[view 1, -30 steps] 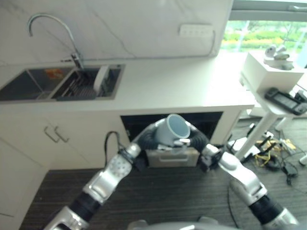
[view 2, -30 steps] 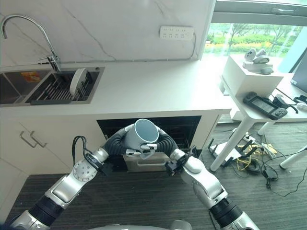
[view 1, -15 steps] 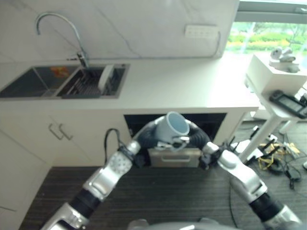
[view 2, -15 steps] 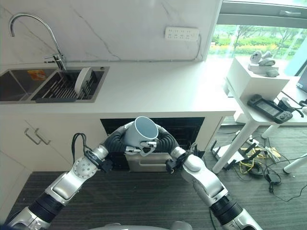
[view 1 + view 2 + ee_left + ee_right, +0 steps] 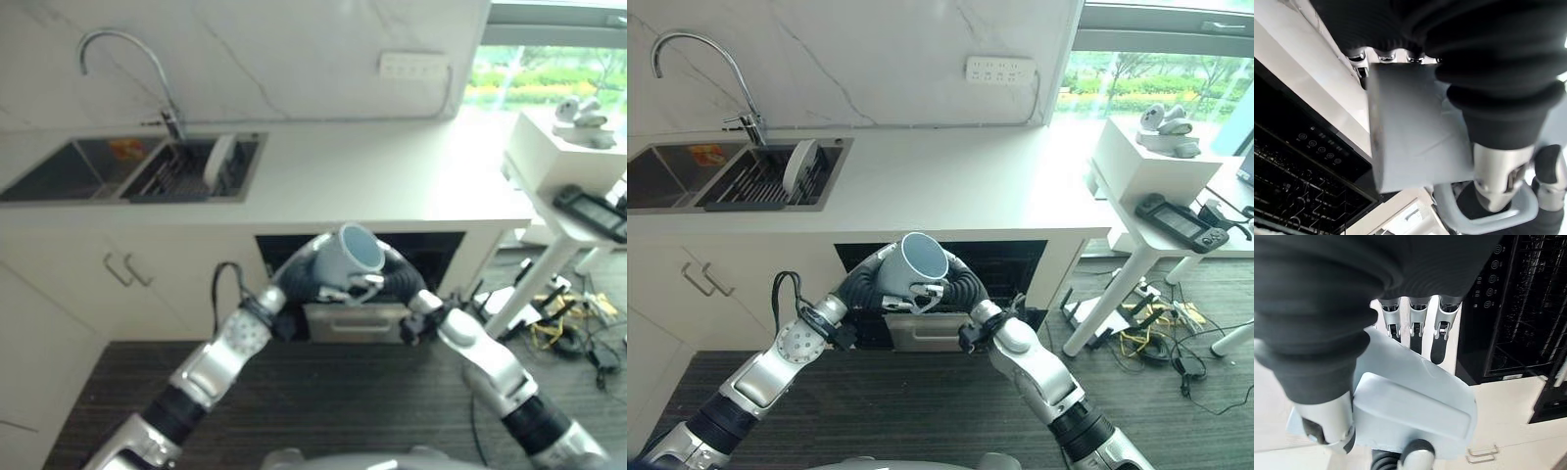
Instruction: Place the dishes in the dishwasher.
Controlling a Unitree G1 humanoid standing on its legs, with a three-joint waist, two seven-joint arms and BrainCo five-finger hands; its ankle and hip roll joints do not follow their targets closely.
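A pale blue-grey mug (image 5: 918, 265) is held up in the air between the two hands, in front of the open dishwasher (image 5: 1004, 262) and level with the edge of the worktop above it; its long axis is tilted, the open mouth facing up and a little toward the robot's right, the base down toward the left; its handle (image 5: 1415, 410) sits on the near side, under the rim. The left hand (image 5: 884, 257) is against the far left side of the mug, its fingers (image 5: 1382, 57) spreading open to let go; the right hand (image 5: 933, 291) has its thumb and fingers closed about the handle side, three dark-tipped fingers (image 5: 1416, 323) lying along the mug's wall in the right wrist view; both hands are still at the one mug. Behind it the dishwasher opening is dark, with a black wire rack (image 5: 1533, 298) inside and a row of round buttons along its top strip; below the mug a pale drawer front (image 5: 355, 321) stands out from the cabinet. The white worktop (image 5: 950, 186) runs from a steel sink (image 5: 666, 181) with two basins and one curved tap (image 5: 710, 59), past one white plate (image 5: 799, 164) set on edge in the right basin's rack, to the window side; one white socket strip (image 5: 1007, 69) is on the marbled wall. Two bar handles (image 5: 701, 279) show on the cabinet doors at left. To the right is a white table (image 5: 1161, 220) with a black controller (image 5: 1176, 215) on it; the floor (image 5: 921, 401) is dark and striped.
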